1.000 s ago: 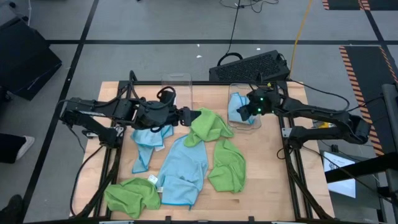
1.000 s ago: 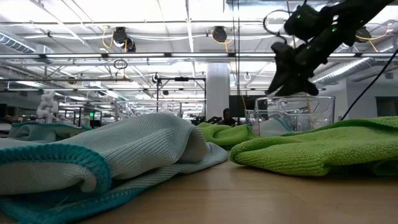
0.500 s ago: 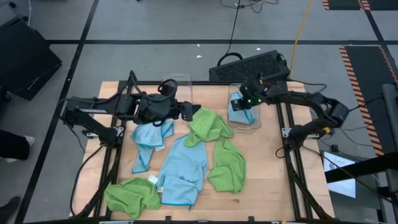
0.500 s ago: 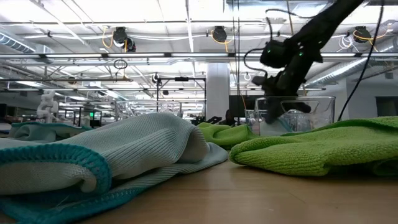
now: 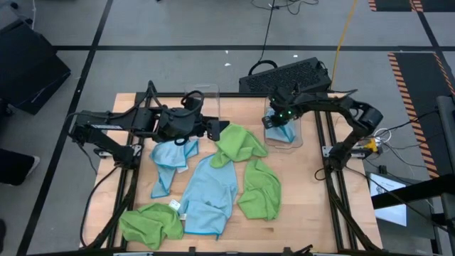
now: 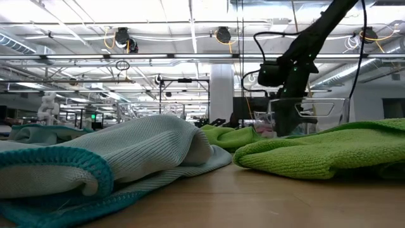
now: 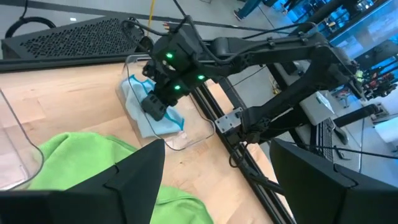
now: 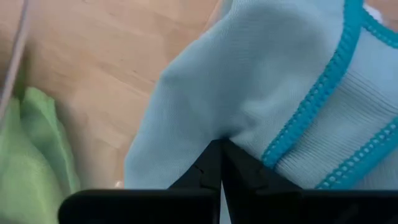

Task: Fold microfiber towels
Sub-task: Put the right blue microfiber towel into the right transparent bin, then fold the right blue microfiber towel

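Three green towels (image 5: 240,144), three blue (image 5: 210,186); right gripper (image 5: 279,126) clamped on binned blue towel (image 7: 151,111); left gripper (image 5: 217,131) agape.

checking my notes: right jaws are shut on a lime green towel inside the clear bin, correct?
Not quite. The towel is light blue, not lime green, as the right wrist view shows. The rest holds: the right gripper is shut on it inside the clear bin.
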